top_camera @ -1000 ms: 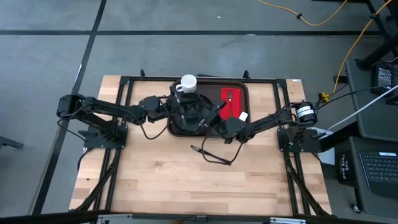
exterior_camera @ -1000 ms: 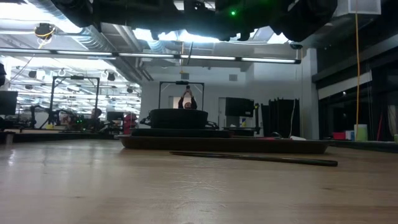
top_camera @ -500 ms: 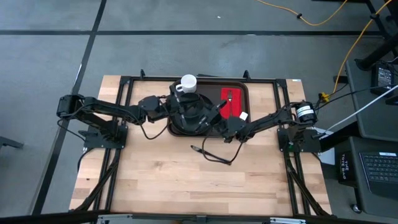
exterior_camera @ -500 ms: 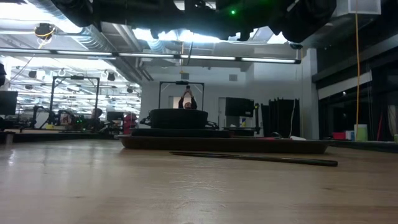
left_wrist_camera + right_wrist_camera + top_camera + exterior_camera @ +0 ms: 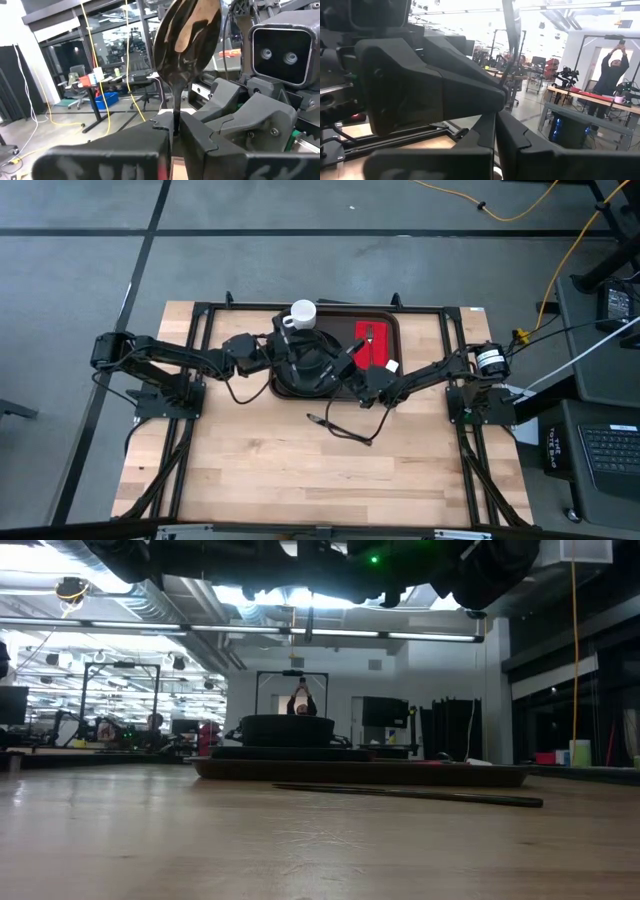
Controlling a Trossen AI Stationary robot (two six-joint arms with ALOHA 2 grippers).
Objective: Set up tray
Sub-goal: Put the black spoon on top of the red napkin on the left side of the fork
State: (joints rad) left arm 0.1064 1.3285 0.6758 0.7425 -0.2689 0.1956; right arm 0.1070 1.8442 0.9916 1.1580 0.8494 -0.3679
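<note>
Two arms: both are reaching in over the dark plate from opposite sides, meeting at the far middle of the tabletop [image 5: 300,470].
Left hand [image 5: 300,358]: it is sitting over the left part of the round black plate [image 5: 292,380], fingers pressed together and pinching the thin stem of a spoon [image 5: 186,35]; the bowl is standing up in front of the wrist camera, shiny and dark, while the stem's lower end is disappearing between the fingers.
Tray [image 5: 388,320]: it is lying at the far edge, under the plate, mostly covered by the two arms; only its right part and far rim are showing from above.
Cup: a white cup [image 5: 302,313] is standing at the tray's far left corner.
Napkin: a red napkin [image 5: 372,347] is lying on the tray's right part, a fork on it, hard to make out.
Right hand [image 5: 347,366]: it is hovering at the plate's right edge, just beside the napkin; its fingers are lying together, and whether anything is between them I cannot tell.
Knife: a dark utensil, perhaps a knife [image 5: 410,794], is lying on the bare wood in front of the tray.
Cable: a black loop is trailing on the wood under the right arm.
Room: a person [image 5: 612,75] is standing far back with arms raised, among desks and racks.
</note>
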